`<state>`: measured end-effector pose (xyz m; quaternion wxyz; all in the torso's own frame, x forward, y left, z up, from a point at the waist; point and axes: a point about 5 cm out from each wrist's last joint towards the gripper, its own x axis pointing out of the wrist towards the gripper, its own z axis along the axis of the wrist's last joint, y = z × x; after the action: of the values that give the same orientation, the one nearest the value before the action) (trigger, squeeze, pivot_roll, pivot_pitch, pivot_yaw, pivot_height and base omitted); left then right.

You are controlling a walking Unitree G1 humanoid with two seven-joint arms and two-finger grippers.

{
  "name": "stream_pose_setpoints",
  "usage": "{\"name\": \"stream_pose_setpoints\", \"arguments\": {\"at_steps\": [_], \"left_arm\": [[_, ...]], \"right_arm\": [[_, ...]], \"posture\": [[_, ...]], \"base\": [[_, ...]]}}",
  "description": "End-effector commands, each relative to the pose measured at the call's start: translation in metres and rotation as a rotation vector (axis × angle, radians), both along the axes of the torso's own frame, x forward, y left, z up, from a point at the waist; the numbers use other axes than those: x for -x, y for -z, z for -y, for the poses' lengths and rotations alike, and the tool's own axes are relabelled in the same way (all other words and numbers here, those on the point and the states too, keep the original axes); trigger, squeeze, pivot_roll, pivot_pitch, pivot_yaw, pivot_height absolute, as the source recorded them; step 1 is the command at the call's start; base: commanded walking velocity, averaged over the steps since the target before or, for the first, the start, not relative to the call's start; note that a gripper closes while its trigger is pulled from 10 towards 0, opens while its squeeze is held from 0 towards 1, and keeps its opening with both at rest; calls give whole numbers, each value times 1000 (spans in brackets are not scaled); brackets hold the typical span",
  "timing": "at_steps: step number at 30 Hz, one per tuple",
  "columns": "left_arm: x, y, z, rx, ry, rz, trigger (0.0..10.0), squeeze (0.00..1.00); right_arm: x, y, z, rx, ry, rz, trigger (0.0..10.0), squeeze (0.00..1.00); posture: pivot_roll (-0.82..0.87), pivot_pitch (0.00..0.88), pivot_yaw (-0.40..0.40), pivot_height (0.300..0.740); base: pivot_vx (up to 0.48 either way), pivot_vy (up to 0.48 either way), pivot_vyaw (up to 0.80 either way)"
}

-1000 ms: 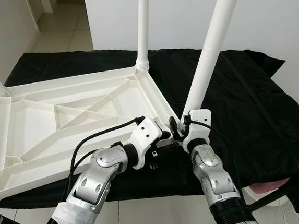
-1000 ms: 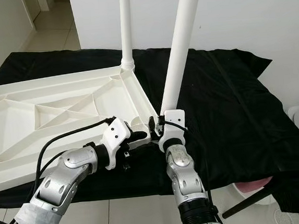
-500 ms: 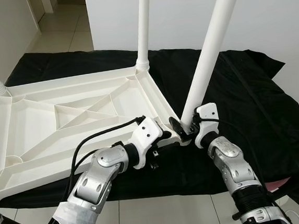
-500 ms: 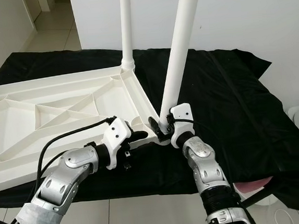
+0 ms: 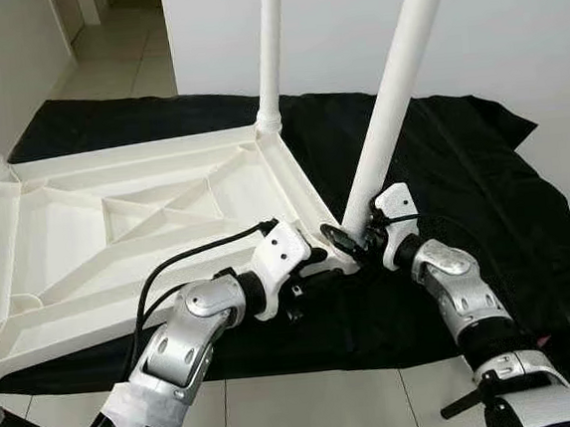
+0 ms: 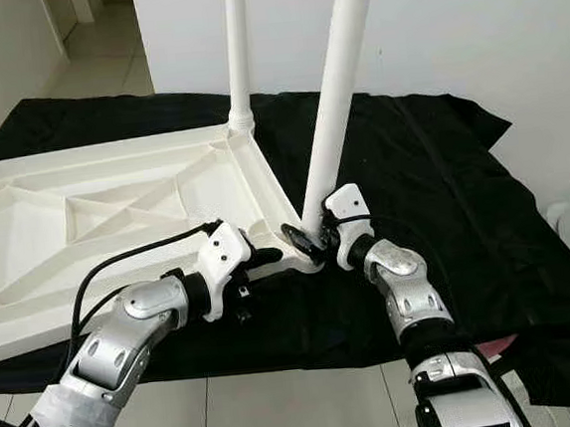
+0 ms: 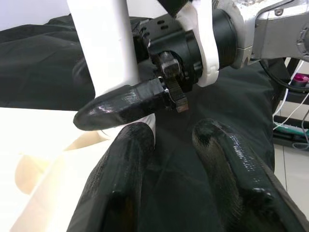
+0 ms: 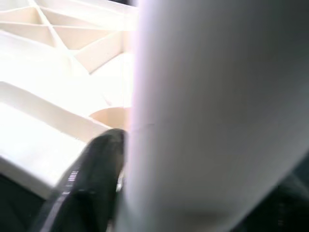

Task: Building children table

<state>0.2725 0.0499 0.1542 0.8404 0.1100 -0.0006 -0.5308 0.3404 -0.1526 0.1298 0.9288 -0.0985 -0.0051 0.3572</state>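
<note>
At the near right corner of the upturned white tabletop [image 5: 118, 248], a long white table leg [image 5: 386, 115] rises steeply, its top tilted to the right and away from the robot, its foot at the corner socket. Right gripper [image 5: 352, 240] pinches the leg's base between its jaws. Left gripper [image 5: 315, 271] hovers just beside that corner, jaws spread. Two more legs [image 5: 271, 50] stand upright at the far corners. Black cloth [image 5: 462, 178] covers the table beneath.
</note>
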Motion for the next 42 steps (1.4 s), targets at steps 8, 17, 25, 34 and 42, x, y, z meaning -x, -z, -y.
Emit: {"name": "stream_pose_setpoints", "arguments": {"at_steps": [8, 17, 25, 34, 42], "left_arm": [[4, 1, 4, 6, 12, 0, 10000, 0], [2, 1, 4, 5, 16, -4, 10000, 0], [1, 1, 3, 4, 16, -1, 10000, 0], [0, 1, 2, 4, 11, 0, 10000, 0], [-1, 0, 3, 7, 10, -1, 10000, 0]], "right_arm": [[0, 11, 0, 5, -67, -44, 0, 0], [-5, 14, 2, -27, 63, -64, 10000, 0], [-8, 15, -4, -97, 281, -47, 10000, 0], [4, 20, -11, -181, 568, -21, 10000, 0], [20, 23, -27, -233, 805, -23, 10000, 0]], "posture": [[41, 0, -95, 740], [31, 0, -84, 740], [26, 0, -82, 740], [25, 0, -87, 740], [23, 0, -85, 740]], "base": [[0, 0, 0], [0, 0, 0], [0, 0, 0], [0, 0, 0], [0, 0, 0]]}}
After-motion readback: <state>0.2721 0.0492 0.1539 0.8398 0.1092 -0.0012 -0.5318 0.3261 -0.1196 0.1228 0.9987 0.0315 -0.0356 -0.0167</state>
